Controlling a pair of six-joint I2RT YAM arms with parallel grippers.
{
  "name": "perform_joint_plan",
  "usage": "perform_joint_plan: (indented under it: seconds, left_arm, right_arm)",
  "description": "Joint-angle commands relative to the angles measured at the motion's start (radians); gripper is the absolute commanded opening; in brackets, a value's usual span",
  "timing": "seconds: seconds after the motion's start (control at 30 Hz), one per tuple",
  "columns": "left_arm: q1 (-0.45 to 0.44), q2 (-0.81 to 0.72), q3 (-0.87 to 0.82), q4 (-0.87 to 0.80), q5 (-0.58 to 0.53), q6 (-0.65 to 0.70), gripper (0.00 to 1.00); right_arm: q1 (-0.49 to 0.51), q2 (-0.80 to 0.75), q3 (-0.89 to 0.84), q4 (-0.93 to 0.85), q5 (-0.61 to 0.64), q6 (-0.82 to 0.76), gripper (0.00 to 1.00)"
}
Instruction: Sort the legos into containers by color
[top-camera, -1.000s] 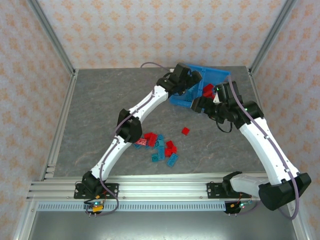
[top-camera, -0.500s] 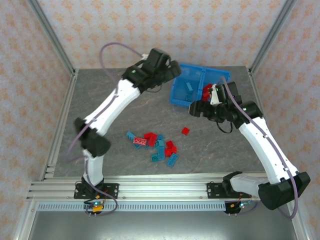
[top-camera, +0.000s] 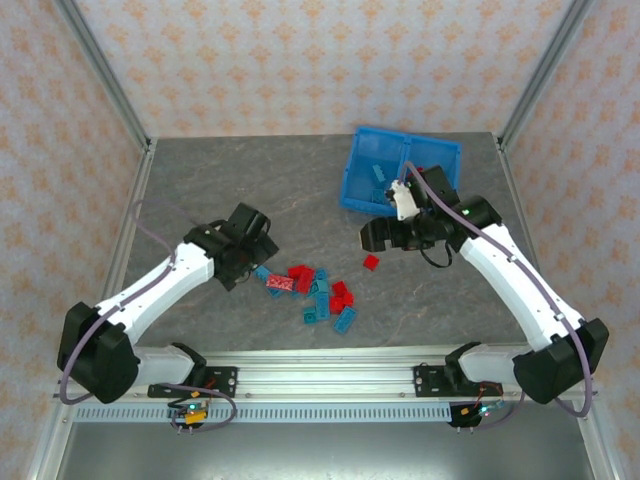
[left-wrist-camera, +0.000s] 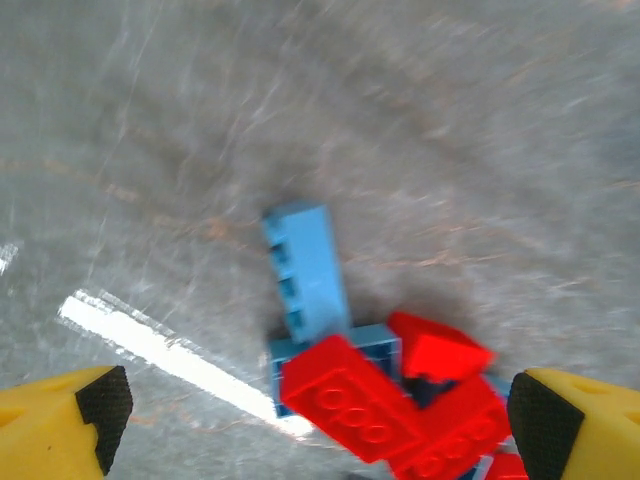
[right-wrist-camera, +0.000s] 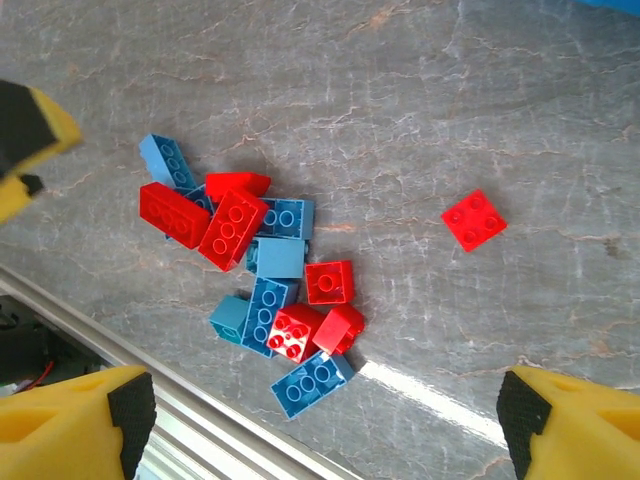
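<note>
A: What are the big things here?

B: A grey stone-patterned table (top-camera: 250, 180). At its far right stands the blue bin (top-camera: 400, 133), whose two compartments sit side by side. A few teal bricks (top-camera: 376, 171) lie in the left one.

A: And the arms?

B: The left gripper (top-camera: 260, 250) hangs low over the table left of centre, its jaws spread wide. The left end of the heap lies below, between its fingers. The right gripper (top-camera: 376, 238) is just near of the bin, jaws also wide apart, looking down on the bricks.

A: Where are the legos?

B: Most are in a loose heap (top-camera: 315, 290) of red and teal near the middle of the table, towards the near edge. They touch and overlap one another, well apart from the bin.

A: Any strays?

B: One red square brick (right-wrist-camera: 474, 219) lies alone between the heap and the bin. A long teal brick (left-wrist-camera: 305, 270) juts out at the heap's left end, touching a red brick (left-wrist-camera: 345, 405) beside it.
</note>
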Motion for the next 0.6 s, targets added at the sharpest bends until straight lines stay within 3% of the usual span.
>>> perform_joint_plan:
  seconds: [0.0,0.23,0.47,0.57]
  left_arm:
    - [0.008,0.047,-0.039,0.112,0.084,-0.086,1.00]
    - [0.012,0.228,0.041,0.146,0.048,-0.047,0.88]
    - [0.031,0.367,0.094,0.115,0.055,-0.002,0.54]
    - [0.034,0.389,0.103,0.110,0.057,0.014,0.46]
  right_arm:
    - [0.011,0.010,0.014,0.003,-0.022,0.006,0.90]
    - [0.013,-0.053,-0.020,-0.035,0.013,0.007,0.91]
    - [0.013,-0.079,-0.030,-0.054,0.056,0.024,0.91]
    - [0.013,-0.079,-0.023,-0.054,0.061,0.031,0.91]
